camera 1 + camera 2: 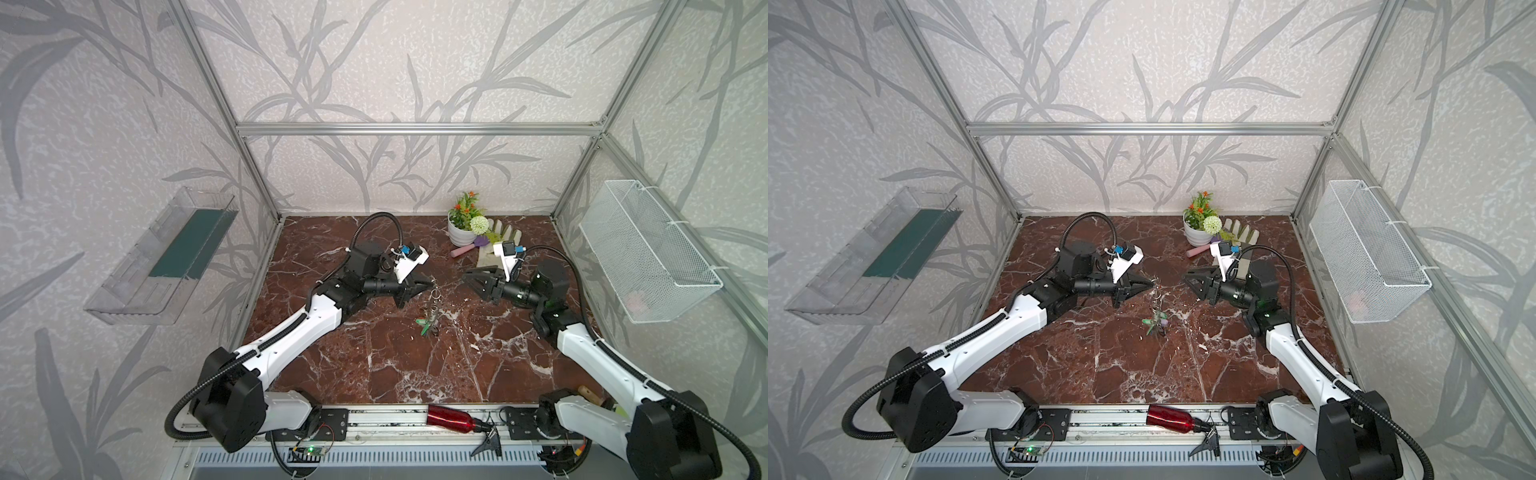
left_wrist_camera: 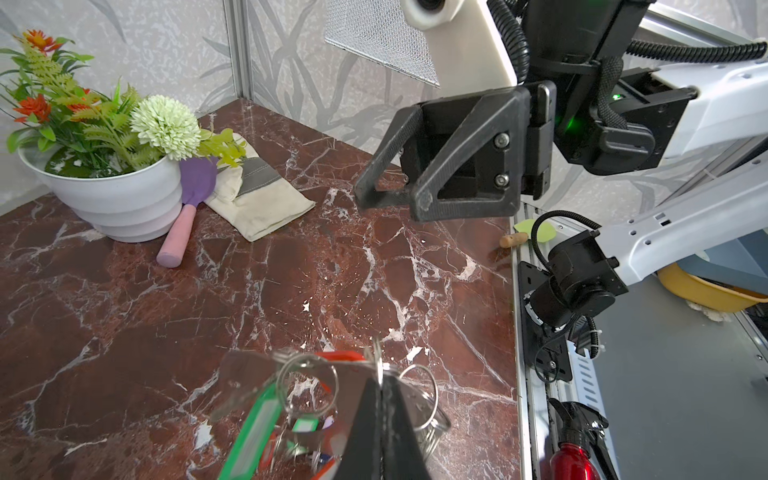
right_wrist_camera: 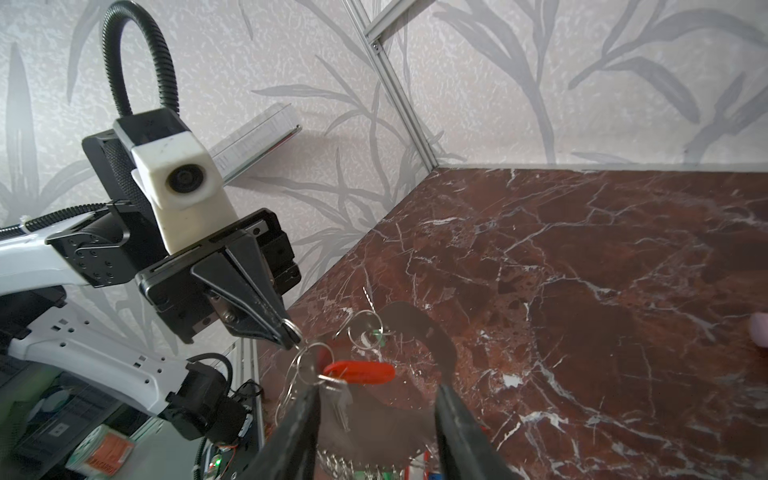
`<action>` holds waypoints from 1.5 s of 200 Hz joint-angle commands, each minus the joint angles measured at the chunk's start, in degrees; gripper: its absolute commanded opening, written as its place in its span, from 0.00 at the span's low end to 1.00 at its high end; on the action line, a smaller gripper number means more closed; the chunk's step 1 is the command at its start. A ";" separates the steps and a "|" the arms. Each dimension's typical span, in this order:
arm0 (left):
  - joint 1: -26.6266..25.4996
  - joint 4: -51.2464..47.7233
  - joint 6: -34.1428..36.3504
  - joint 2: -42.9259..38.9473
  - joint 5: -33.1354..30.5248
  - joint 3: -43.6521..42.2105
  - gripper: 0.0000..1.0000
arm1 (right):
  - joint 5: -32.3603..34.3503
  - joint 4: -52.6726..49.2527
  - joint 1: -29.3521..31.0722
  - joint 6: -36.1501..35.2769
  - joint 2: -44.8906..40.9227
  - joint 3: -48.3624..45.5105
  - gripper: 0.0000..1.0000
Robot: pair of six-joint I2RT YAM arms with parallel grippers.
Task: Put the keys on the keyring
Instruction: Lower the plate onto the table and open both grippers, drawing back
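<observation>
Red-brown marble tabletop (image 1: pixel 374 365), walled in leaf-patterned paper. Landmark: white flowerpot (image 1: pixel 459 239) at the back.

1. Keyring (image 1: pixel 430 322). Grey-tan plate with an oval cut-out, fringed with silver rings and coloured tags, one green tag (image 2: pixel 253 428) among them. Location: well out in front of the flowerpot, near mid-table. It hangs by a short chain of rings from the left gripper, directly below its tip. Its lower end looks to reach the tabletop, but contact cannot be told. It is likely held up this way to keep a ring steady and off the surface for threading.

2. Left gripper (image 3: pixel 289 332). Clenched on one split ring (image 3: pixel 294 330) at the top of that chain.

3. Red key (image 3: pixel 359 372). Red tag with a metal key on its own ring, just beside the clamped ring. It appears hooked into the chain, but whether it is fully threaded cannot be told.

4. Right gripper (image 2: pixel 390 205). Jaws apart, gripping nothing. Location: in front of the flowerpot, facing the left gripper, near the keyring but apart from it in both top views.

5. Glove (image 1: pixel 509 237) and pink-handled trowel (image 1: pixel 462 250). Location: against the flowerpot. Not in use.

6. Red bottle (image 1: pixel 451 417). Location: far from the flowerpot, on the front rail.
</observation>
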 commanded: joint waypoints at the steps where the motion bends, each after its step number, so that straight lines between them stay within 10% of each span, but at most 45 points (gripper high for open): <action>1: -0.01 3.73 -1.38 0.00 -0.78 0.59 0.00 | 3.85 -1.77 -0.67 -1.29 -2.30 -0.33 0.55; 119: -2.06 13.88 -10.13 16.35 -5.34 13.95 0.00 | 11.23 -9.81 -3.48 -0.87 -5.22 -0.30 0.71; 201: -1.97 23.83 -16.96 7.38 -9.13 -10.83 0.02 | 12.88 -11.37 -3.74 -0.56 -6.80 -2.34 0.75; 257: -0.61 22.34 -23.00 -7.39 -27.55 -22.55 0.50 | 17.25 -13.05 -4.32 -1.77 -6.66 -1.12 0.81; 281: 1.79 17.10 -24.24 -16.10 -42.55 -22.47 0.97 | 25.55 -17.21 -5.14 -4.80 -7.49 0.83 0.99; 300: 5.64 12.62 -25.96 -20.12 -60.38 -21.88 0.99 | 37.89 -19.06 -5.76 -7.95 -8.38 0.98 0.99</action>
